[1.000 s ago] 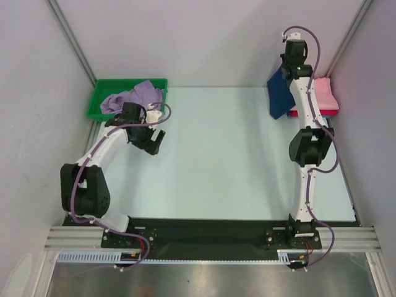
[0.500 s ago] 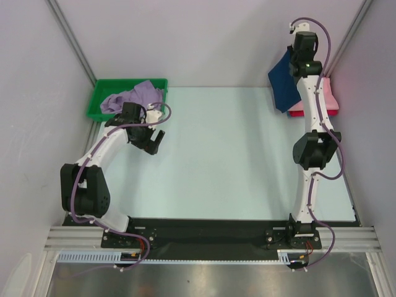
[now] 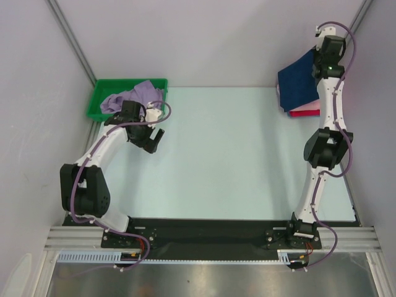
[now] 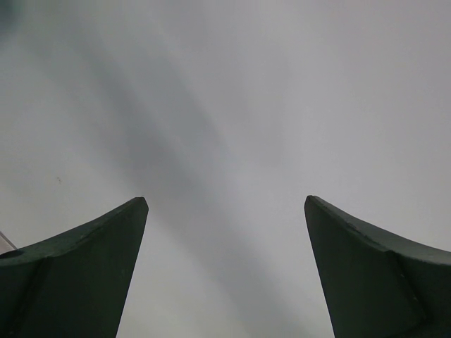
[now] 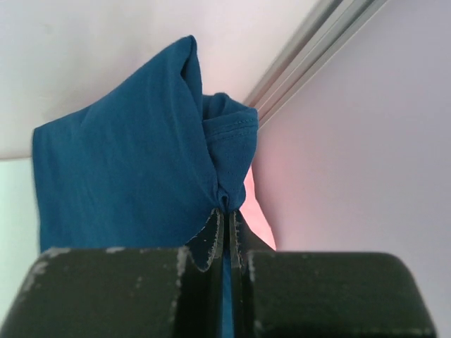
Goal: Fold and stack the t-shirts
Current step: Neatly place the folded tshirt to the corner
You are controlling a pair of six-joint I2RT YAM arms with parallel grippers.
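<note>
navy tee (image 3: pixel 297 85): plain deep blue, soft and creased, dangled in a bunch at the far right corner, up by the wall. Stitched hem showed right at the pinch point. Lower edge hung over the folded stack; couldn't tell if touching.
right gripper (image 5: pixel 227 220): clamped on a gathered fold of the navy tee, jaws nearly together with just cloth between.
folded stack (image 3: pixel 305 112): pink and red, lay flat at the table's (image 3: pixel 223 154) far right edge, mostly hidden behind the navy tee.
lavender tee (image 3: pixel 140 94): crumpled heap in the bin, not folded at all.
bin (image 3: pixel 117 82): green, sat at the far left corner.
left gripper (image 4: pixel 225 204): spread wide, nothing between the fingers, hung over bare table just beside the bin.
</note>
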